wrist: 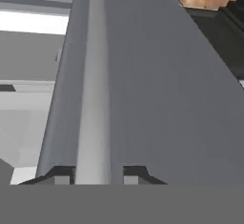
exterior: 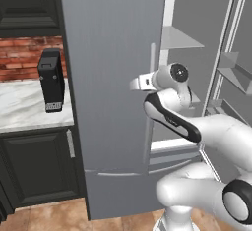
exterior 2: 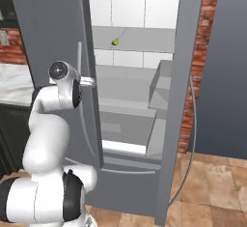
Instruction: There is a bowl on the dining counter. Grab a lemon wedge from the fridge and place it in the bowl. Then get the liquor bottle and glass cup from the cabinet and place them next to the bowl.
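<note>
- Your hand [wrist: 99, 175] straddles the fridge door's handle [wrist: 93, 99], its fingertips [wrist: 61, 174] pinching in on the bar, probably to swing the door [exterior: 110, 77].
- Your arm reaches forward, wrist level at the door's edge.
- The lemon wedge [exterior 2: 116, 41] sits on an upper fridge shelf [exterior 2: 140, 40], well inside.

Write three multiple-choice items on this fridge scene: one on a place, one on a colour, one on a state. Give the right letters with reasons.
1. Where does the small yellow-green lemon wedge lie?
A. on an upper shelf inside the tall grey steel fridge
B. on the floor
C. on the marble worktop

2. What colour is the wall behind the marble worktop?
A. blue
B. red brick
C. green

3. How does the two-finger gripper stand?
A. far from the fridge
B. in a drawer
C. with a fingertip either side of the long thin door handle

Key: 1 A, the right base view shows it on the shelf. 2 B, bricks show. 3 C, the hand view shows it.
</note>
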Available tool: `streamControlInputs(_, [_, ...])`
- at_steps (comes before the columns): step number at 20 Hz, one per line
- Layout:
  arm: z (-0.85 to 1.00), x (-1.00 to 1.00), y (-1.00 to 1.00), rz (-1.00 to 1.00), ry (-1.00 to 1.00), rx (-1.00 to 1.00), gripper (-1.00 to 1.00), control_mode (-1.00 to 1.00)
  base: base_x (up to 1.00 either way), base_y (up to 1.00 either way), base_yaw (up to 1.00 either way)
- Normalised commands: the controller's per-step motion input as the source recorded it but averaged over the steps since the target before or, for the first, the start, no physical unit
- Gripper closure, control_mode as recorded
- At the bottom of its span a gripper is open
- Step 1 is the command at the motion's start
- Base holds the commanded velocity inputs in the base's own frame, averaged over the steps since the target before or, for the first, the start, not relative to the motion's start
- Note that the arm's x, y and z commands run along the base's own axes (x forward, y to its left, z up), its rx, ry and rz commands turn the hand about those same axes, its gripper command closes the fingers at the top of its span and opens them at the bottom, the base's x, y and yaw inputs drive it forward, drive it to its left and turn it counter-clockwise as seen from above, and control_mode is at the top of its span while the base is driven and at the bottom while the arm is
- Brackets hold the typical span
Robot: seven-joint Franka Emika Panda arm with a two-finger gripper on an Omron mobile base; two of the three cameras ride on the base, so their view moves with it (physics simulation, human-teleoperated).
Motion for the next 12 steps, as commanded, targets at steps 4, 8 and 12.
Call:
streamControlInputs(4, [0.05, -1.00, 0.58, 0.18, 0.05, -0.07, 1.00, -1.00, 0.00, 0.00, 0.00])
streamControlInputs(8, [0.13, -1.00, 0.48, 0.11, 0.11, -0.08, -1.00, -1.00, 0.00, 0.00, 0.00])
streamControlInputs(12, [0.51, -0.97, -0.31, 0.00, 0.03, -0.01, -1.00, -1.00, 0.00, 0.00, 0.00])
